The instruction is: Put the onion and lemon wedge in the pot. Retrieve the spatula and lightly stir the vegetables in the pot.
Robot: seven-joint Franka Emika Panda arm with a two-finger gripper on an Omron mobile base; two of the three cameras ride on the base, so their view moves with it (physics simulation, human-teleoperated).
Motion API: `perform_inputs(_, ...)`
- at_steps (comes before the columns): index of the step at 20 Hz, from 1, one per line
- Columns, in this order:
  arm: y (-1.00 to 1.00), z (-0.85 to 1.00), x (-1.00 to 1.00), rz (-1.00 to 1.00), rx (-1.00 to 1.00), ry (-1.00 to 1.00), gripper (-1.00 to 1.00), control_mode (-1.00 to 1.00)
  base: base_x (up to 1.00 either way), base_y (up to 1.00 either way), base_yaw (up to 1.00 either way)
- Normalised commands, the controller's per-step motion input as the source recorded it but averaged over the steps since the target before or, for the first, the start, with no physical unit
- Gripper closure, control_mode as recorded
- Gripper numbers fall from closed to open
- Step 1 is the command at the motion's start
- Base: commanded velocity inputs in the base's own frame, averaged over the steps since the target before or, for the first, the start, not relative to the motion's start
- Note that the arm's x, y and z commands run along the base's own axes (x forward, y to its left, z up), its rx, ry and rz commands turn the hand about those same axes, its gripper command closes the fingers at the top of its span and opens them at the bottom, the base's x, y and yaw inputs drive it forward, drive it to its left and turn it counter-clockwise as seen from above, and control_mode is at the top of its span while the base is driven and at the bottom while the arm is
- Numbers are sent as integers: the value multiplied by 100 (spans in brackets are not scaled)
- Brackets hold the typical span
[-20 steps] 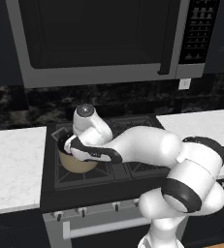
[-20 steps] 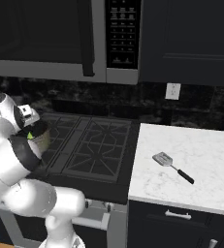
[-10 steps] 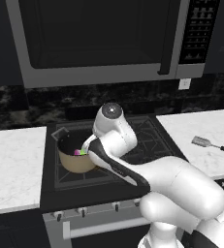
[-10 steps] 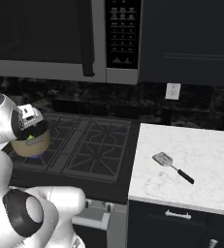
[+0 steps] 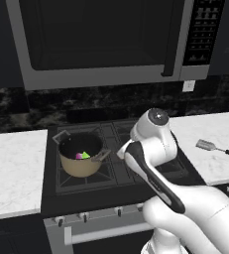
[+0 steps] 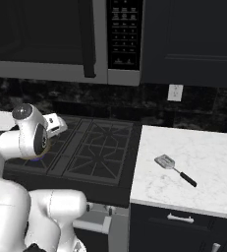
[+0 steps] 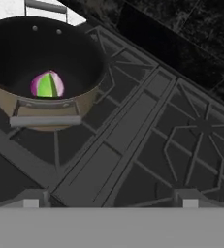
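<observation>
The tan pot stands on the stove's left burner. Inside it, the purple onion and the green lemon wedge lie touching each other. The hand view shows the pot at upper left, with the onion and lemon wedge on its dark bottom. My gripper hangs open and empty over the stove's middle, to the right of the pot. The spatula lies flat on the white counter right of the stove, also visible as the spatula in the left base view.
Black stove grates lie under the hand. A microwave hangs above the stove. White counters flank the stove on the left and right. My own arm rises over the stove's right half.
The arm has swung to the right, away from above the pot to over the stove's middle. The pot with the onion and lemon wedge is now uncovered. The jaws stay open.
</observation>
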Motion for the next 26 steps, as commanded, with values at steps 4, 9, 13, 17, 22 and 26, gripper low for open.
perform_inputs(4,-100,0,1,-4,0,5,-100,-100,0,0,0)
perform_inputs(9,-100,0,31,-11,0,15,-100,-100,0,0,0)
perform_inputs(13,-100,0,37,-9,0,15,-100,-100,0,0,0)
perform_inputs(17,-99,0,37,-9,0,17,-100,-100,0,0,0)
perform_inputs(22,-84,0,54,-5,0,22,-100,-100,0,0,0)
perform_inputs(26,-86,0,19,-7,1,14,-100,-100,0,0,0)
